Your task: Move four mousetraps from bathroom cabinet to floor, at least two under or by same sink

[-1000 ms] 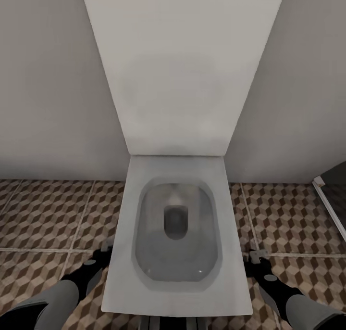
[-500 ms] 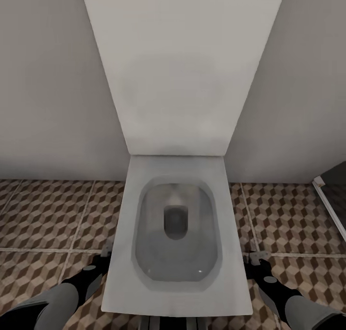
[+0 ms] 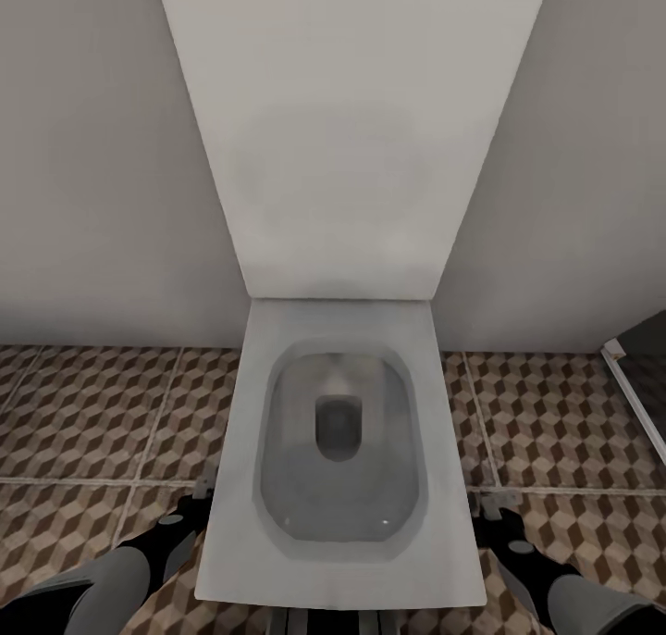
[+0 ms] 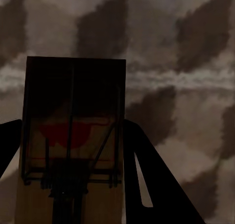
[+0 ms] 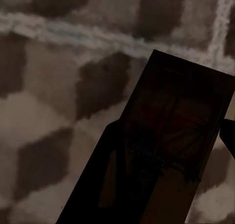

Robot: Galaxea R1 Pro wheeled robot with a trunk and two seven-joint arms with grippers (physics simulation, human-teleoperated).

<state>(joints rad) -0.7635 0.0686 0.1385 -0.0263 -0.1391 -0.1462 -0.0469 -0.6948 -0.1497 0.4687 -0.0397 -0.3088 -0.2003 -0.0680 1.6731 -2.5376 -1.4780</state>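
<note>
Cube-patterned brown, beige and white floor tiles [image 3: 83, 413] run up to a plain pale wall [image 3: 92, 154], and a white toilet [image 3: 338, 450] with its lid raised against the wall stands dead ahead at 12 o'clock, squarely between the two arms. At the left gripper [image 4: 73, 185], the dark fingers [image 4: 147, 175] sit on either side of a mousetrap [image 4: 73, 131], a tan board with a dark wire frame and a red mark, and clamp it, with tiles and a pale grout line beyond. At the right gripper [image 5: 161, 185], the jaws likewise hold a second mousetrap [image 5: 181, 121], angled over the tiles near where grout lines cross. From the head camera the left gripper [image 3: 199, 505] hangs low at 7 o'clock, just beside the toilet's edge, and the right gripper [image 3: 495, 510] at 5 o'clock, near the other edge. A dark opening with a white frame [image 3: 634, 385] shows at 3 o'clock.
</note>
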